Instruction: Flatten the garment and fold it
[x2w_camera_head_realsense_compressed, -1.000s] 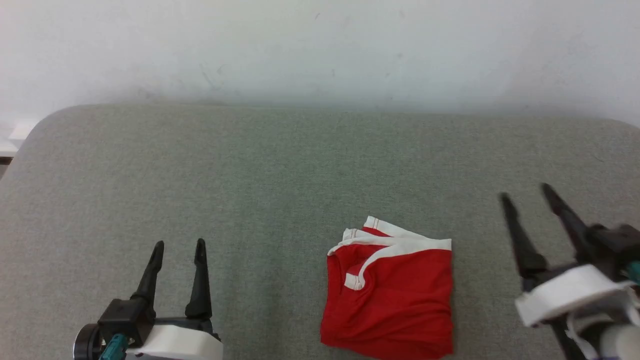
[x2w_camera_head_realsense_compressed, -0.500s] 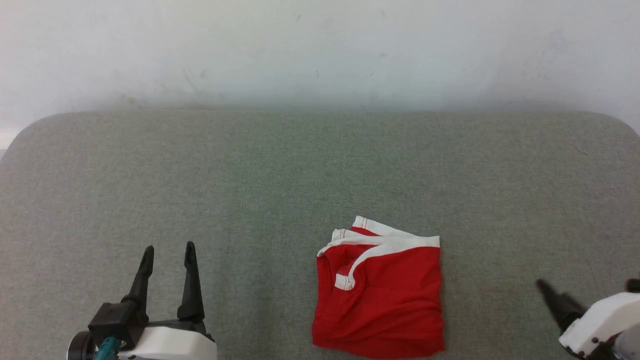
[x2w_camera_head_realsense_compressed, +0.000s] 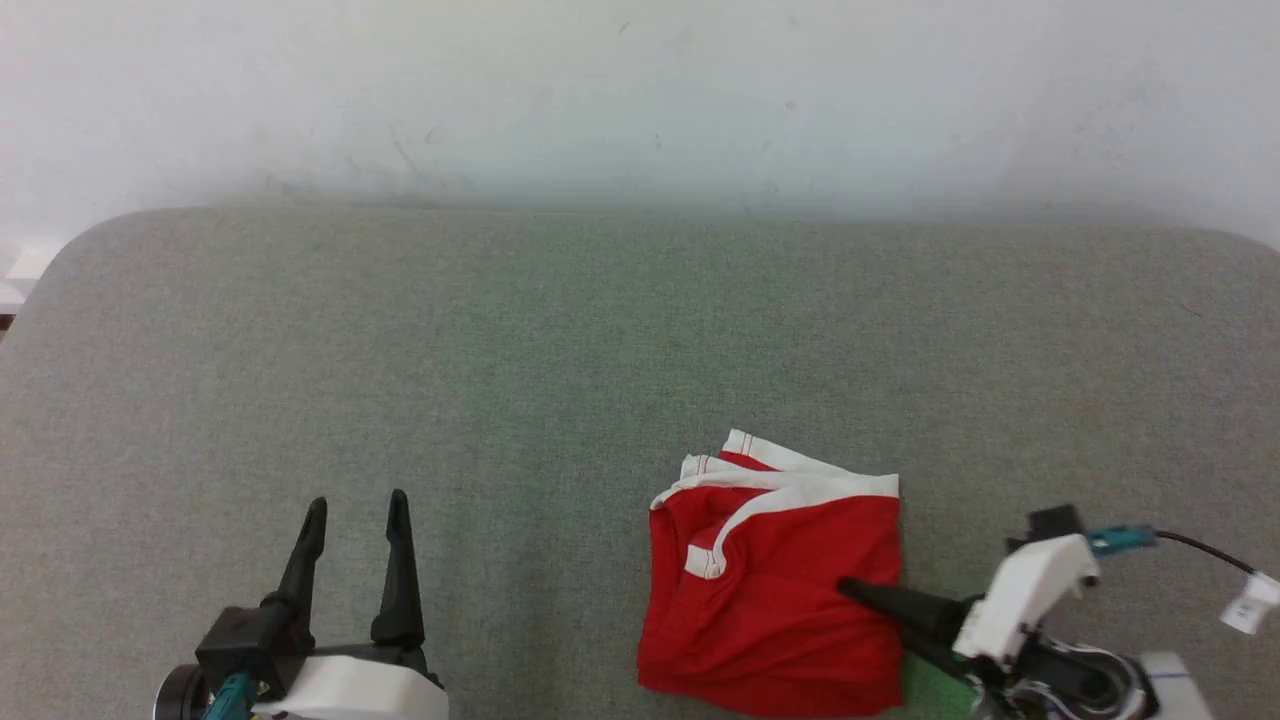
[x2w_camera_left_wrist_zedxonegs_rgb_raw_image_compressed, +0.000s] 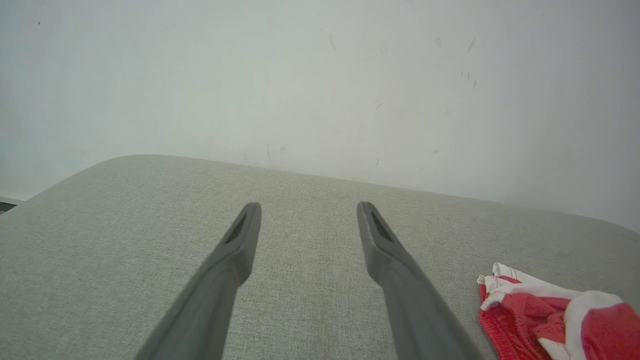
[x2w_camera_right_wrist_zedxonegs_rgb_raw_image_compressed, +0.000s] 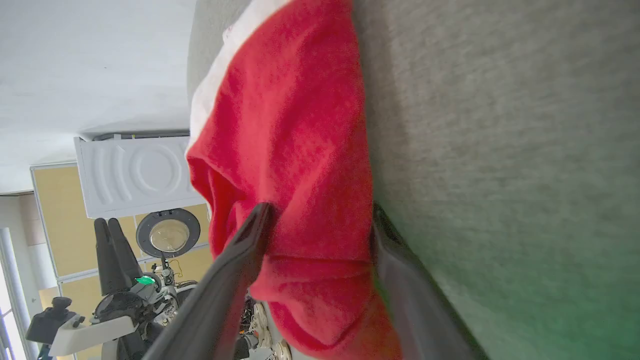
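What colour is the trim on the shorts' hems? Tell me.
White trim on the bright red shorts, clearest in the head view.

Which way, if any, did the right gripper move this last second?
Yes. Head view: right gripper came down and left, from well right of the red shorts to their lower right edge, open around it.

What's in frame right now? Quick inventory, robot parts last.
garment: one, bright red shorts with white trim, roughly folded square, near right of the pad.
pad: one, grey fabric, under everything.
wall: one, white, behind the pad.
moulded panel: one, white, background of the right wrist view.
left gripper: one, dark fingers, open, near left, apart from the garment.
right gripper: one, dark fingers, open, straddling the garment's right edge.
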